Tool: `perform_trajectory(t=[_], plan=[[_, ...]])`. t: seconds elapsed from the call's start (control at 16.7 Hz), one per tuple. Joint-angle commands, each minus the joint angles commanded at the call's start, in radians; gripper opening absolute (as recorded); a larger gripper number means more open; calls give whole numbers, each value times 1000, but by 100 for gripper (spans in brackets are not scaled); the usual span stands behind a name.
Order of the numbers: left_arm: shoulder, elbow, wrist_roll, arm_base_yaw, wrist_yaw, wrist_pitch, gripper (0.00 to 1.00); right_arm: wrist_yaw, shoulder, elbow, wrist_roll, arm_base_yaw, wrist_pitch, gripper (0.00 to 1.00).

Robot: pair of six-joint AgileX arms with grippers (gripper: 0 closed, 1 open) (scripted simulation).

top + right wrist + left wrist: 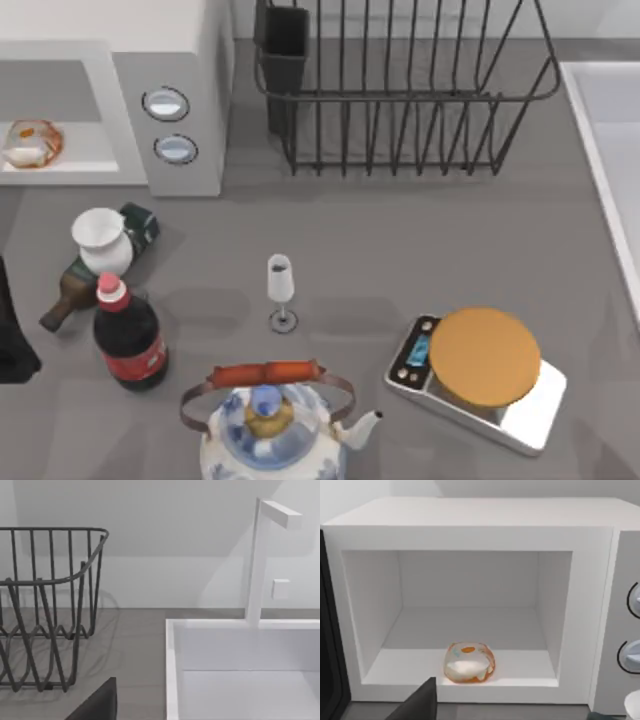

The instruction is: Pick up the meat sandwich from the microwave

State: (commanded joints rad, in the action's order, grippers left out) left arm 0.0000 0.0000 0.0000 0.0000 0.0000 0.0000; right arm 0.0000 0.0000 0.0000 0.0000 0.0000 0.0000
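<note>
Meat sandwich (468, 662) at front edge of microwave (470, 520) cavity, lower centre. Left end effector (417, 705) near; opening cannot tell. Advise level, centred reach.

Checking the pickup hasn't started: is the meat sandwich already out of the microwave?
No, the meat sandwich lies on the floor of the microwave cavity, near its front edge.

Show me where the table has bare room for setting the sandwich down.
Free: the grey stretch between dish rack, wine glass and kitchen scale. Crowded: the front left, with vase, cola bottle and teapot. Meat sandwich sits in microwave.
</note>
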Motion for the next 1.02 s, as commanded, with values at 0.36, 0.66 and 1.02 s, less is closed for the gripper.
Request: perform_trajectory(t=[0.36, 0.66, 1.02], plan=[[0, 0, 0, 0, 0, 0, 100, 0, 0, 0, 0, 0, 0, 100], [0, 0, 0, 0, 0, 0, 100, 0, 0, 0, 0, 0, 0, 100], [152, 71, 2, 7, 16, 97, 100, 0, 0, 0, 0, 0, 0, 100]])
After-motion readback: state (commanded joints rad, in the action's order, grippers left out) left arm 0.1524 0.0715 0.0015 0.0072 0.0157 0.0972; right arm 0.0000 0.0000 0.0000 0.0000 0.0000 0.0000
